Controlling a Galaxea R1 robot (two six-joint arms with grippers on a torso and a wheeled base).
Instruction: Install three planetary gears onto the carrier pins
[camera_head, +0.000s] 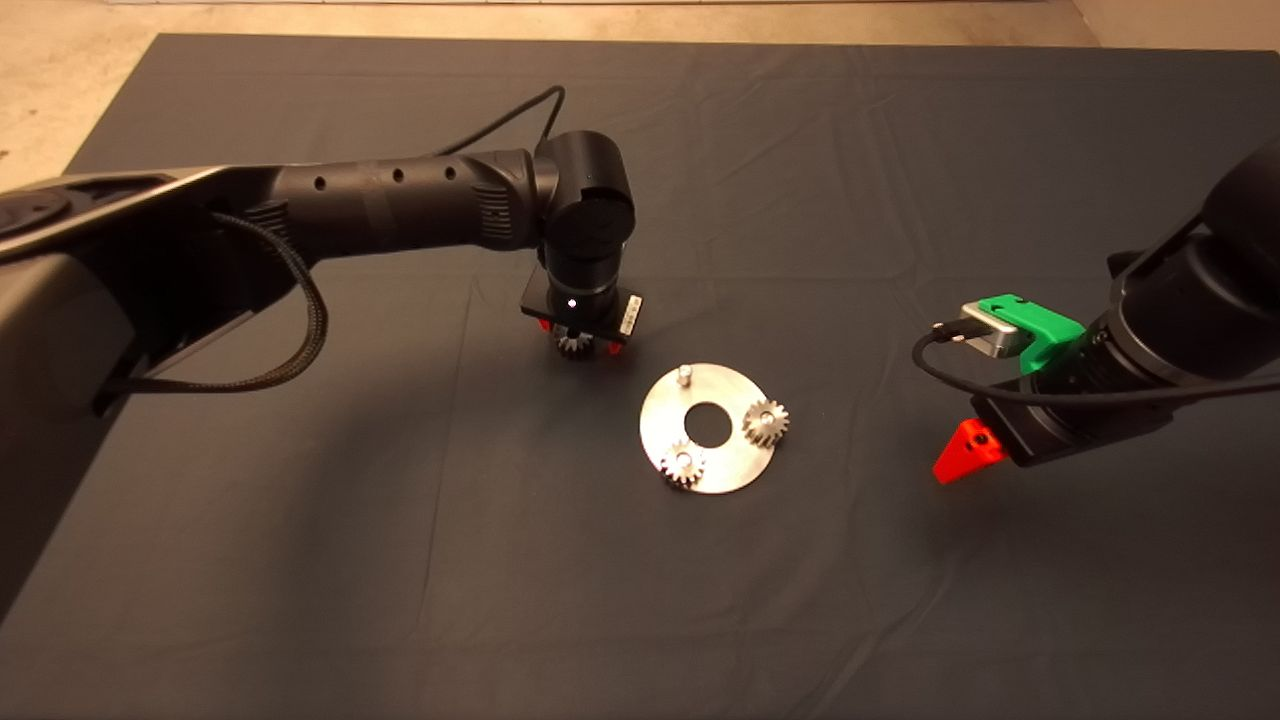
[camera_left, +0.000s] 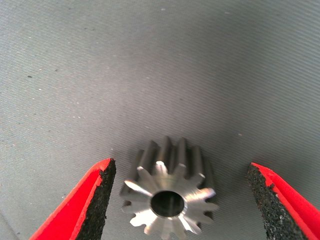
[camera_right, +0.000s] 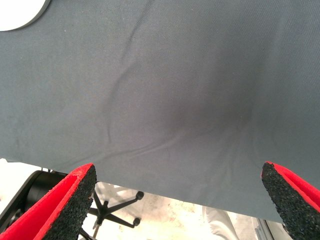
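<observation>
Left gripper (camera_left: 175, 200) fingers spread, straddling the third planetary gear (camera_left: 170, 200) lying flat on its face, ready to clamp; right gripper (camera_right: 180, 200) open, parked.

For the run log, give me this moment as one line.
gears on pins: two | bare pin: one | left gripper: open around third gear on mat, beside disc | right gripper: open, idle

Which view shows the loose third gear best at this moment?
The left wrist view: the third gear fills it, teeth and bore clear, lying on the mat between the open left gripper fingers, untouched. The head view shows only a sliver under that gripper. The right wrist view misses it.
</observation>
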